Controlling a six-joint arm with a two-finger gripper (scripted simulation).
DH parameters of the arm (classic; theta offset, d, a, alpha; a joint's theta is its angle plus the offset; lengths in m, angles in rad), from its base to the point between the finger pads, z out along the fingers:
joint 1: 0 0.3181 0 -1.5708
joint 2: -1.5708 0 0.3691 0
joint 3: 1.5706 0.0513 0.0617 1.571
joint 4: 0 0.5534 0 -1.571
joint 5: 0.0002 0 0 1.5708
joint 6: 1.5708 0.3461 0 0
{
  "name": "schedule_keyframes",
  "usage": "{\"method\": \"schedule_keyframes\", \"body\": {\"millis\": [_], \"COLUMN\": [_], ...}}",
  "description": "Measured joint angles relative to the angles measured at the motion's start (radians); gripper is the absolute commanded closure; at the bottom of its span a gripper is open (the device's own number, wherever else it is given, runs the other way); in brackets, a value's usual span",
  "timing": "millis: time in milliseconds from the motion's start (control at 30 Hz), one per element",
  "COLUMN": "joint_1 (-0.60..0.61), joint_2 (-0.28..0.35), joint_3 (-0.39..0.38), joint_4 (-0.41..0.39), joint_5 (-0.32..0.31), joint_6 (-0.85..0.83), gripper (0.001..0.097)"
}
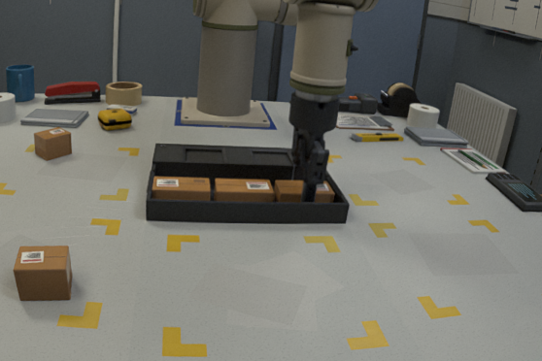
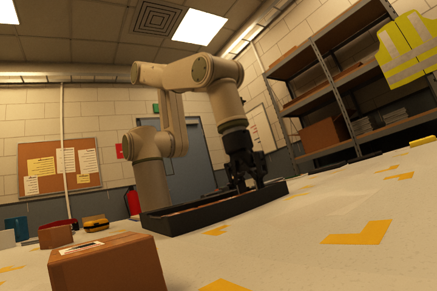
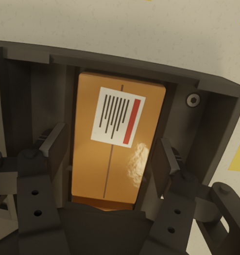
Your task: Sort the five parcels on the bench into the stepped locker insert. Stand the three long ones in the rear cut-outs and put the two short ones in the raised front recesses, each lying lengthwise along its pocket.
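My gripper [image 1: 311,187] [image 3: 109,155] [image 2: 248,182] stands open at the right end of the black stepped insert [image 1: 245,183] [image 2: 215,207], its fingers on either side of a long brown parcel [image 3: 116,136] [image 1: 303,191] that sits in the rightmost cut-out. Two more long parcels [image 1: 180,188] [image 1: 244,189] fill the cut-outs to its left. Two empty recesses [image 1: 204,154] lie on the raised step behind them. One short parcel [image 1: 52,143] [image 2: 55,236] rests far left on the bench. Another [image 1: 42,272] [image 2: 105,262] sits at the near left.
A blue mug [image 1: 20,82], red stapler [image 1: 73,91], tape roll [image 1: 124,92] and yellow tape measure [image 1: 114,119] line the far left of the bench. A tape dispenser [image 1: 398,98], paper roll [image 1: 422,115] and notebooks [image 1: 434,136] sit far right. Shelving [image 2: 356,89] stands beyond.
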Motion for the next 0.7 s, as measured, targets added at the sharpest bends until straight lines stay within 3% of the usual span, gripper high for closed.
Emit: {"method": "schedule_keyframes", "body": {"millis": [167, 467, 700], "joint_1": [0.001, 0.005, 0.007], "joint_2": [-0.039, -0.149, -0.188], "joint_3": [-0.009, -0.069, -0.112], "joint_4": [0.0, 0.0, 0.0], "joint_5": [0.049, 0.215, 0.296], "joint_6": [0.001, 0.005, 0.007], "gripper": [0.0281, 0.0281, 0.0281]}}
